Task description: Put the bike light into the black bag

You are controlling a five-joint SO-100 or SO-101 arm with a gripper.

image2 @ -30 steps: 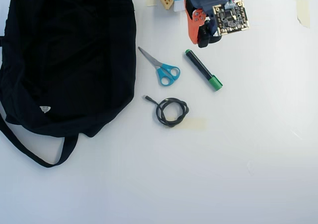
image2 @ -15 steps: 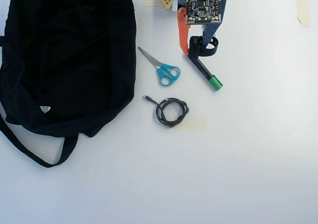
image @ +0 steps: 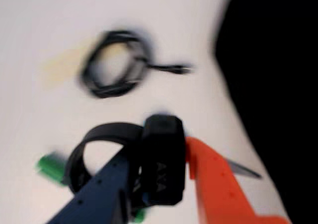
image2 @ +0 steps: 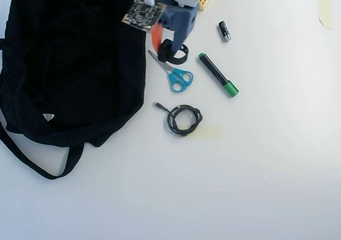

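Note:
My gripper [image2: 166,49] is shut on the bike light [image2: 171,54], a small black body with a black loop strap. It hangs over the scissors' blades, just right of the black bag's edge. In the wrist view the bike light [image: 161,159] sits clamped between the blue finger [image: 107,189] and the orange finger [image: 218,184], its strap looping out to the left. The black bag [image2: 69,64] is large and soft and fills the left of the overhead view, with a small white label and a long strap. In the wrist view the black bag [image: 278,85] is the dark mass at the right.
Blue-handled scissors [image2: 178,77] lie below the gripper. A green-capped marker [image2: 218,75] lies to their right, and a small black battery [image2: 224,31] above it. A coiled black cable [image2: 183,118] rests beside a strip of tape.
The arm has swung left with the bike light in its gripper, from above the marker to above the scissors near the bag's edge. The battery, hidden before, now shows.

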